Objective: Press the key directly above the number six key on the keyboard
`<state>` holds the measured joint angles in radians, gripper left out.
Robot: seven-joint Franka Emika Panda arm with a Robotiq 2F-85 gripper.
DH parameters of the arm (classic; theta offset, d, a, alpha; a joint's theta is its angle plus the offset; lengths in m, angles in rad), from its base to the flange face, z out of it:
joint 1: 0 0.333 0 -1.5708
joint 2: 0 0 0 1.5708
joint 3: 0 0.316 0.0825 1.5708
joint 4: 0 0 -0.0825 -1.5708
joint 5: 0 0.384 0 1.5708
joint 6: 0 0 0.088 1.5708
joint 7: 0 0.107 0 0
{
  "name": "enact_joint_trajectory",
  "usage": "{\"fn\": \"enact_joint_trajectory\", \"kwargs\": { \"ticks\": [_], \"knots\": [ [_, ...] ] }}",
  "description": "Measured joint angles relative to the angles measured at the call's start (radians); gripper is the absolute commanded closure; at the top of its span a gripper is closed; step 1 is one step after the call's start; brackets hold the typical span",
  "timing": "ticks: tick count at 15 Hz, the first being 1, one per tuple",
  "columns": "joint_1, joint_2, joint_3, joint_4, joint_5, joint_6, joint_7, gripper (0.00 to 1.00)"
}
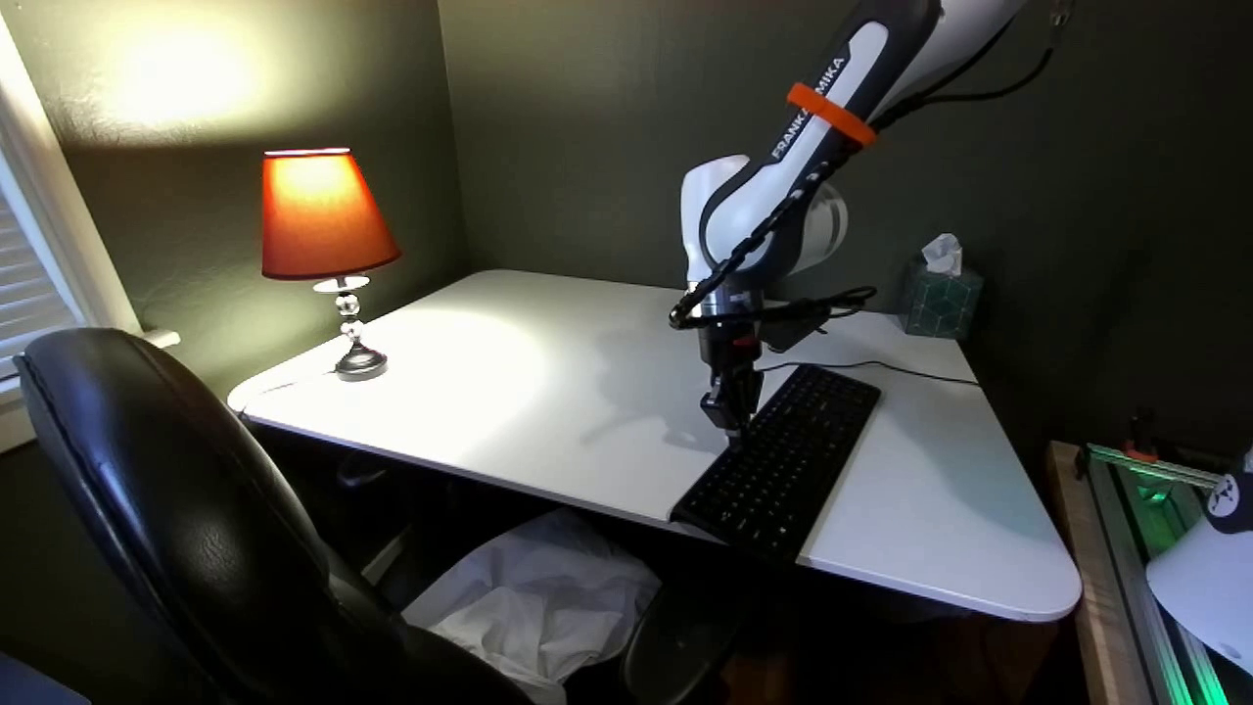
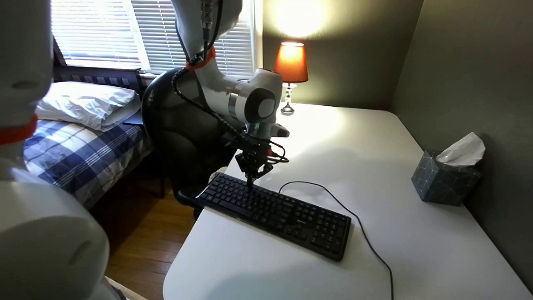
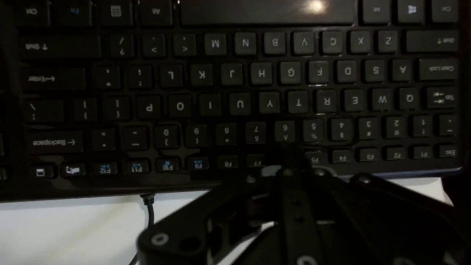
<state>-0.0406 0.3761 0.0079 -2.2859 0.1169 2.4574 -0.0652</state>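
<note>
Wrist view: closed claw (image 3: 290, 156) stands over keyboard (image 3: 235, 92), contact unclear.

In an exterior view we are seeing the Robotiq gripper (image 1: 734, 435) pointing down at the black computer keyboard (image 1: 801, 450), contact unclear. On the white desk (image 1: 573, 392), orange-shaded table lamp (image 1: 327, 227) is glowing; tissue box (image 1: 941, 302) is standing beyond the keyboard.

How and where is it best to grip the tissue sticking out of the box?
Probably pinch the tissue near its raised tip, from above: it rises out of the box as a free peak, with the wall close by.
</note>
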Motion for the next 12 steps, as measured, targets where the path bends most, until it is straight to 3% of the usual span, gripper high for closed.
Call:
{"fn": "enact_joint_trajectory", "kwargs": {
  "ticks": [12],
  "knots": [
    [-0.012,0.017,0.015,0.008,0.008,0.04,-0.01,1.0]
  ]
}}
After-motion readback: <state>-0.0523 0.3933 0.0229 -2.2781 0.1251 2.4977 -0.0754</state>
